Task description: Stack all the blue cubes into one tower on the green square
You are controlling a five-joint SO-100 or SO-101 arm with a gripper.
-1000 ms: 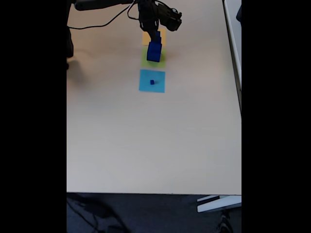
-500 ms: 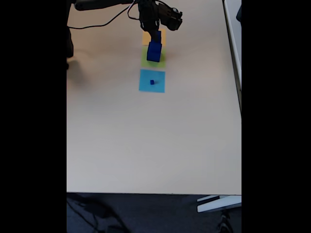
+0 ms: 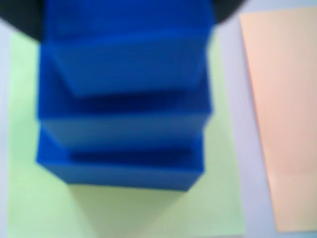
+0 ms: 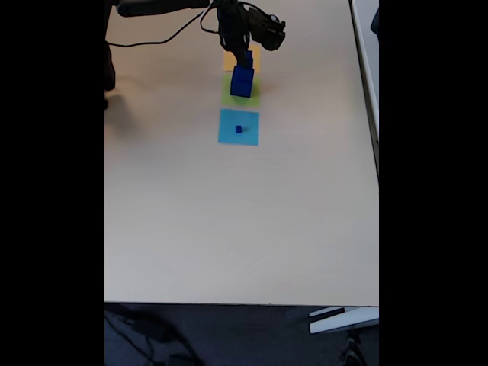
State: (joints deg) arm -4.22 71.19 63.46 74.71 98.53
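The black gripper (image 4: 245, 53) sits over the medium dark blue cube (image 4: 246, 56) resting on the large dark blue cube (image 4: 242, 81); the jaws pinch it.

In the fixed view the pincer (image 4: 245, 55) has not shifted, and the medium cube (image 4: 247, 56) it carries sits no higher above the large cube (image 4: 242, 81) than a second ago. No change is visible.

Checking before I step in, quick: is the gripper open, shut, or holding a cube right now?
Gripper: it sits right over the blue cubes on the green square, and it grips one.
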